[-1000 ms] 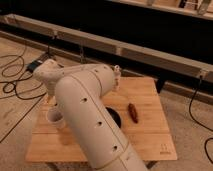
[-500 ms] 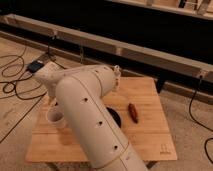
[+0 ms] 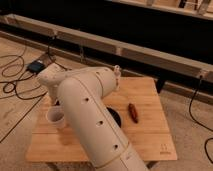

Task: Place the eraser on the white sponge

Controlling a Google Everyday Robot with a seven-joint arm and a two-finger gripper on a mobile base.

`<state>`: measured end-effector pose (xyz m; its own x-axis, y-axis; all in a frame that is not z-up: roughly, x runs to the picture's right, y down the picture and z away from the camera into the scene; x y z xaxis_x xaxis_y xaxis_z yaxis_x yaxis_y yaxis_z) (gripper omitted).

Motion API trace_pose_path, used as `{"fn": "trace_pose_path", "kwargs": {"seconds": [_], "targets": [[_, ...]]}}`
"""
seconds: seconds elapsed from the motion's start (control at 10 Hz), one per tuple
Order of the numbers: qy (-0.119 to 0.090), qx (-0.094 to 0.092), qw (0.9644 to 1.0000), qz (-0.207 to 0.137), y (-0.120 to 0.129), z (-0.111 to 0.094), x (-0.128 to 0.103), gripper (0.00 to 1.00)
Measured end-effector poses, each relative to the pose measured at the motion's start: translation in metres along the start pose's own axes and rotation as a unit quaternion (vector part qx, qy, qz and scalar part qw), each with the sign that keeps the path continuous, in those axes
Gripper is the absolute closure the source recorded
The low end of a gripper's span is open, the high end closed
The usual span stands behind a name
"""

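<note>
My white arm [image 3: 85,115] rises from the bottom, bends at the upper left and reaches left over the wooden table [image 3: 150,135]. It covers the table's middle. My gripper is partly hidden behind the arm, over the table's left side. A dark rounded shape [image 3: 115,118] peeks out at the arm's right edge; I cannot tell what it is. No small black eraser and no white sponge show; both are hidden or out of view.
A white paper cup [image 3: 56,117] stands at the table's left, close to my arm. A reddish-brown elongated object [image 3: 133,112] lies right of centre. Cables and a dark box [image 3: 36,66] lie on the floor at left. A dark wall with a rail runs behind.
</note>
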<state>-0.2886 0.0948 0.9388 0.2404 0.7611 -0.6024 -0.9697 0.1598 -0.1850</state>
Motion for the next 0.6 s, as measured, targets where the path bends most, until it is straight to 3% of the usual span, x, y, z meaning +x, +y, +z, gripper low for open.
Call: {"fn": "trace_pose_path", "kwargs": {"seconds": [0.4,0.6], "targets": [[-0.013,-0.009,0.9999,0.0,-0.009,-0.022,-0.011,0.93],[-0.019,-0.005,0.9998,0.0,-0.024,-0.037,-0.02,1.0]]}}
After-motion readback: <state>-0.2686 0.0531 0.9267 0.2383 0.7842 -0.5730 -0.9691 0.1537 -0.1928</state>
